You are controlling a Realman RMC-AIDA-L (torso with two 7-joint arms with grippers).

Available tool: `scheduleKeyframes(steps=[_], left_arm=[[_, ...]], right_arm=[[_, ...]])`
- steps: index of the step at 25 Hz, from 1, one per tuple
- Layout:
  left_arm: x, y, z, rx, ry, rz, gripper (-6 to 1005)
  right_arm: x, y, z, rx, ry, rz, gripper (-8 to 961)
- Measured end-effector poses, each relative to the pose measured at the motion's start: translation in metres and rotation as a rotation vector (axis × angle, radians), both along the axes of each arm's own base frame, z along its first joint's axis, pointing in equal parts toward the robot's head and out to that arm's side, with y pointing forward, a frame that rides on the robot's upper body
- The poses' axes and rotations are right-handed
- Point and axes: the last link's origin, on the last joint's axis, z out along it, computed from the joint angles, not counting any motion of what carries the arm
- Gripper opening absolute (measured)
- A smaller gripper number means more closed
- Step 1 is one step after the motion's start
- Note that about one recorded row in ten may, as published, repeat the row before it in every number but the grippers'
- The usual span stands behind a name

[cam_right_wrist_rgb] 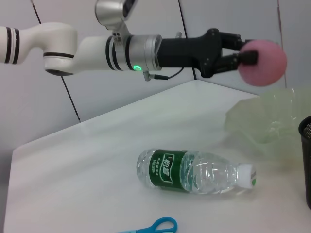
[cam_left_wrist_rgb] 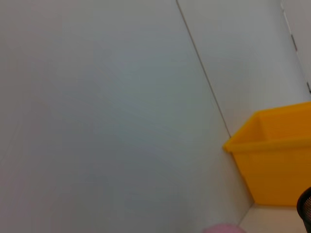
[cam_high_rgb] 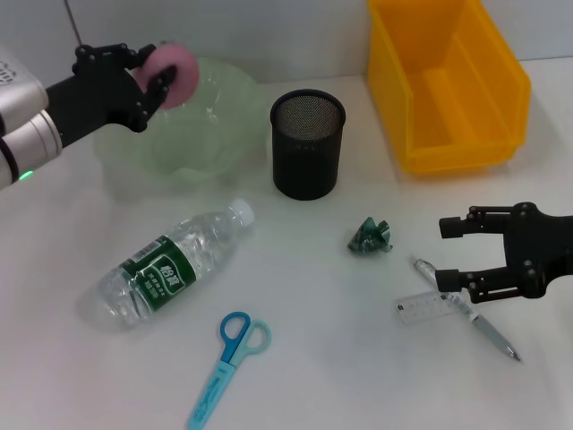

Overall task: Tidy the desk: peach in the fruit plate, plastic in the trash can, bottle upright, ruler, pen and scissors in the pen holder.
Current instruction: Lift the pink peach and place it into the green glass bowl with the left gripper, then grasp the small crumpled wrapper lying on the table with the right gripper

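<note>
Spanning the whole scene, the white desk (cam_high_rgb: pixel 295 358) carries everything else. At about one o'clock sits the large yellow plastic bin (cam_high_rgb: pixel 448 85), open side up. At about eleven o'clock is the pale green translucent fruit plate (cam_high_rgb: pixel 201 125), and above its far-left rim the black left gripper (cam_high_rgb: pixel 154 79) is clamped on the round pink peach (cam_high_rgb: pixel 173 73), holding it clear of the plate; the right wrist view shows the fingers pressed on either side of the fruit, in the air over the plate. At about eight o'clock the clear plastic water bottle with a green label (cam_high_rgb: pixel 170 269) lies on its side, white cap pointing toward the black mesh cylindrical pen holder (cam_high_rgb: pixel 307 143), which stands upright near twelve o'clock. At about four o'clock the black right gripper (cam_high_rgb: pixel 452 255) hovers with its fingers spread apart, just above the transparent ruler (cam_high_rgb: pixel 428 307) and the slim grey pen (cam_high_rgb: pixel 466 309), which cross one another. At six o'clock lie the blue-handled scissors (cam_high_rgb: pixel 228 358), closed. Near the centre, toward three o'clock, rests the small crumpled green plastic scrap (cam_high_rgb: pixel 370 236)
</note>
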Motion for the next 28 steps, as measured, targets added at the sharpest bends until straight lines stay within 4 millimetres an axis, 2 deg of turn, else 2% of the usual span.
scheduleKeyframes(steps=[11, 18, 22, 25, 28], left_arm=[[0.000, 0.001, 0.000, -0.014, -0.028, 0.027, 391], [0.004, -0.005, 0.003, -0.040, -0.072, 0.002, 655], [0.005, -0.038, 0.011, -0.157, -0.200, -0.079, 802], [-0.004, -0.073, 0.003, -0.267, -0.234, -0.119, 803], [-0.012, -0.103, -0.013, -0.371, -0.232, -0.144, 803]], right_arm=[[-0.001, 0.000, -0.002, -0.008, 0.000, 0.004, 823], [0.000, 0.004, 0.004, 0.033, 0.029, -0.033, 823], [-0.001, 0.014, 0.019, 0.080, 0.048, -0.115, 823], [-0.006, 0.024, 0.031, 0.091, 0.030, -0.186, 822], [-0.023, 0.034, 0.042, 0.070, -0.029, -0.213, 822]])
